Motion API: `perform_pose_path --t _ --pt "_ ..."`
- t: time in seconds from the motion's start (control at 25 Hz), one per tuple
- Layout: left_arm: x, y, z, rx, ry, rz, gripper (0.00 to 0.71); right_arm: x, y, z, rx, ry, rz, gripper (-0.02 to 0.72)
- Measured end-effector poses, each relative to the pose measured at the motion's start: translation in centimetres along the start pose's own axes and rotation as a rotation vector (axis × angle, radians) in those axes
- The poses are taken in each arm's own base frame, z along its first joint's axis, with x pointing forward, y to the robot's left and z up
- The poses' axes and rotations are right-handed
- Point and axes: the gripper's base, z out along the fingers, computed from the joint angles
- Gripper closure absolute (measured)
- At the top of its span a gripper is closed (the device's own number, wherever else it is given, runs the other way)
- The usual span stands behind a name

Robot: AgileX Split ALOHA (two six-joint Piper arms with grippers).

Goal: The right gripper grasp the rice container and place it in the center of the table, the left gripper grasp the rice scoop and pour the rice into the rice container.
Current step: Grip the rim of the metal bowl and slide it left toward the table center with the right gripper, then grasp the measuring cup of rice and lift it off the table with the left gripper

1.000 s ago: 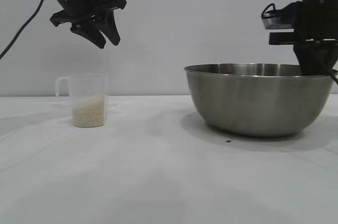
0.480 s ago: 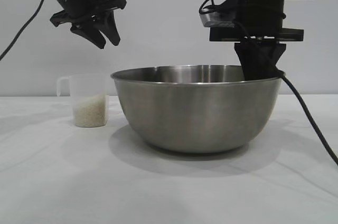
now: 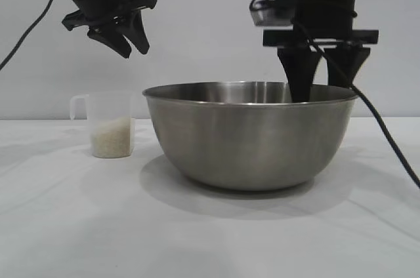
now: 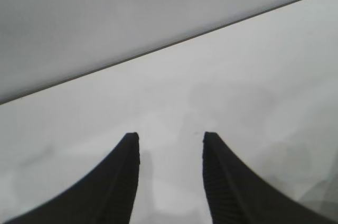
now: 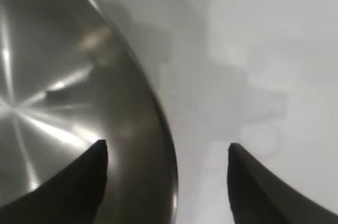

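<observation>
The rice container (image 3: 248, 135) sits mid-desk (image 3: 210, 238), released: the right gripper (image 3: 321, 84) straddles its rim, fingers spread. The left gripper (image 3: 125, 37), fingers parted and empty, hangs above the rice scoop (image 3: 108, 124), ready to descend.

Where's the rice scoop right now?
In the exterior view the rice scoop stands on the table at left, just beside the rice container, below the left gripper.

rice container (image 3: 249, 140): glossy brushed steel | rice scoop (image 3: 111, 124): translucent plastic | table (image 3: 65, 225): matt white
</observation>
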Motion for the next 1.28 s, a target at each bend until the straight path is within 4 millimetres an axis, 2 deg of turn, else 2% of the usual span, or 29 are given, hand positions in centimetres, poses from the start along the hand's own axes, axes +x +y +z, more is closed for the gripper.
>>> perform_pose_path --t 0.08,0.16,0.28,0.32,0.52,0.72,1.0,1.16,1.28 --pt "-0.1 0.0 -0.1 -0.002 -0.001 0.004 0.481 2.6 1.5 -1.6 0.031 -0.168 -0.071 0.264" --pt "-0.1 0.0 -0.1 -0.002 -0.002 0.005 0.481 6.5 2.5 -1.9 0.06 -0.254 -0.172 0.264" --pt "-0.1 -0.1 -0.3 0.004 0.004 0.007 0.481 10.7 2.6 -3.0 0.065 -0.228 -0.159 0.264" --pt "-0.1 -0.2 -0.4 0.009 0.01 0.008 0.481 12.4 2.3 -4.3 0.069 -0.168 -0.106 0.264" --pt "0.2 -0.4 -0.6 0.024 0.055 0.033 0.481 15.3 2.5 -8.5 0.046 -0.079 -0.029 0.264" --pt "-0.5 -0.6 -1.7 0.019 0.037 0.052 0.481 19.0 3.3 -12.1 -0.024 -0.143 0.036 0.264" --pt "-0.9 -0.7 -2.1 0.016 0.025 0.062 0.481 25.5 4.0 -14.5 -0.079 -0.104 0.055 0.264" --pt "-0.9 -0.8 -2.5 0.023 0.032 0.125 0.481 27.8 4.1 -16.1 -0.084 -0.143 0.047 0.264" --pt "-0.8 -1.1 -3.0 0.043 0.07 0.173 0.481 29.0 4.1 -16.3 -0.077 -0.133 0.041 0.264"
